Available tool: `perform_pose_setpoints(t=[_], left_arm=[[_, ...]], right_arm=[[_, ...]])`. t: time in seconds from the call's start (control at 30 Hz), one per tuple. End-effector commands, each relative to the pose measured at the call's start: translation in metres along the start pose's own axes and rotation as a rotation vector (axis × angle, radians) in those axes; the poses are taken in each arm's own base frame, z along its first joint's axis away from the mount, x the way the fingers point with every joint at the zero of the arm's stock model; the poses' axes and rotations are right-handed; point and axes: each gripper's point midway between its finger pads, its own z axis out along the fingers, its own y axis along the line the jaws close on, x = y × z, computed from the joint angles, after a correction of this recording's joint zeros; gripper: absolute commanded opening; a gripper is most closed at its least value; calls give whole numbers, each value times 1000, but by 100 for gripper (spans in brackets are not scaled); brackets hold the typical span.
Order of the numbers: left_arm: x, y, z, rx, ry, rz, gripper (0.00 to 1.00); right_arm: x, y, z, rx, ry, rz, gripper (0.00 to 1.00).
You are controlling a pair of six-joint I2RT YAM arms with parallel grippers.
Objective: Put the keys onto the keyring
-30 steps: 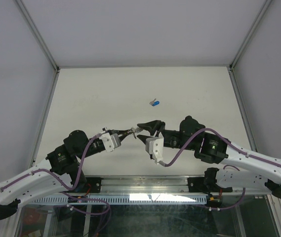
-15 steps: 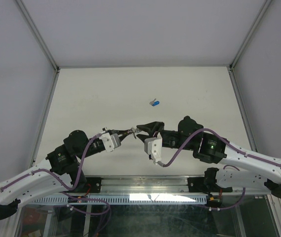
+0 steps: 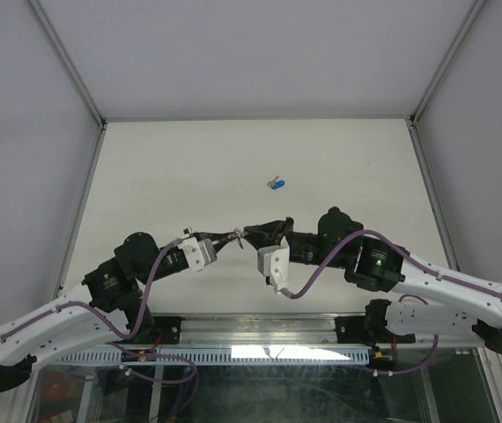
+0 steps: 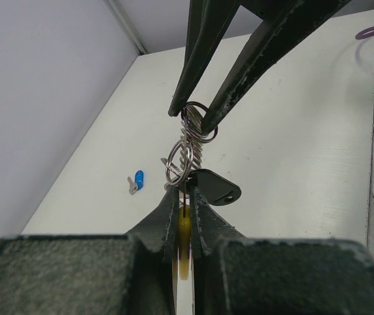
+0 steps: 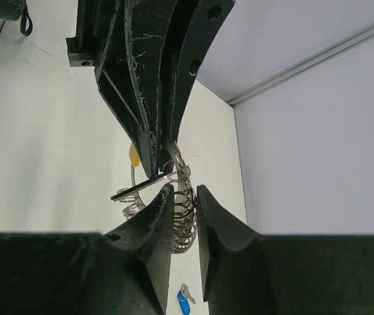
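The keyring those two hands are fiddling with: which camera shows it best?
The left wrist view: the keyring sits in the open middle, its silver loops clear between the left hand and right hand, its yellow part partly hidden by the left fingers. The right wrist view shows only coils partly behind fingers; the top view, a tiny glint.

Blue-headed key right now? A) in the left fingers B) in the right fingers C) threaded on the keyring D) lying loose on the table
D: the blue-headed key lies alone on the table, well apart from the keyring.
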Motion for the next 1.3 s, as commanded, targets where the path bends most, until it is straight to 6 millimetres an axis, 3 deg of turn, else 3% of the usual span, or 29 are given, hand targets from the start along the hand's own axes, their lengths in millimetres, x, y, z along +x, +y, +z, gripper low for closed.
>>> perform_pose_setpoints(t=[0.0, 0.1, 0.23, 0.33, 0.6, 0.97, 1.27], left_arm=[[-38, 21, -3, -66, -102, 16, 0], [-38, 21, -3, -67, -99, 16, 0], [-37, 22, -3, -68, -99, 16, 0], [-39, 22, -3, -68, -102, 15, 0], [-39, 22, -4, -71, -102, 16, 0], [-36, 21, -3, -66, -96, 11, 0], [-37, 21, -3, -67, -99, 12, 0]], right_arm=[[-13, -15, -4, 54, -37, -8, 22], [-15, -16, -5, 53, -39, -7, 21], [-13, -12, -6, 41, -37, -6, 40], [-11, -8, -5, 29, -35, -6, 46], [-8, -7, -2, 36, -35, -15, 47], [-31, -27, -14, 129, -127, 6, 46], [-12, -3, -5, 32, -58, 23, 46]])
